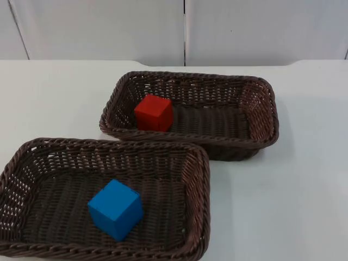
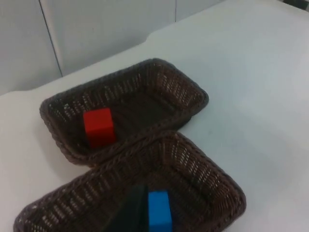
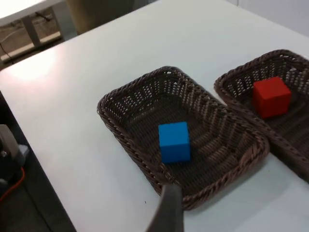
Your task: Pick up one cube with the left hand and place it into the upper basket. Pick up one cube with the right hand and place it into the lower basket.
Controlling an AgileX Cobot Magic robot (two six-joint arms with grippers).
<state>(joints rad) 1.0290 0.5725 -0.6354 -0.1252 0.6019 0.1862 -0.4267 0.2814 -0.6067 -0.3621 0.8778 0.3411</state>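
Jaws first: whether either gripper's jaws are spread or pressed together cannot be told, since each wrist view gives just one black fingertip of the left gripper (image 2: 133, 210) and of the right gripper (image 3: 166, 210), both held high above the desk and pinching nothing that can be seen. Both arms are off to the sides, the right one still moving. Counting the things: two dark brown woven wicker baskets and two cubes, one red and one blue. The upper basket (image 1: 261, 89) stands farther back on the white desk (image 1: 304, 179), and the red cube (image 1: 154, 112) rests on its floor near the left end wall. The lower basket (image 1: 201, 179) sits nearer the camera, its far rim touching or just beside the upper basket's near wall, and the blue cube (image 1: 115, 209) lies inside it, turned a little askew. With a cube lying in each basket and no cube on the bare desk, my judgement is that both placements are done. Nothing calls for another grasp; the only fitting move would be keeping both arms clear of the baskets.
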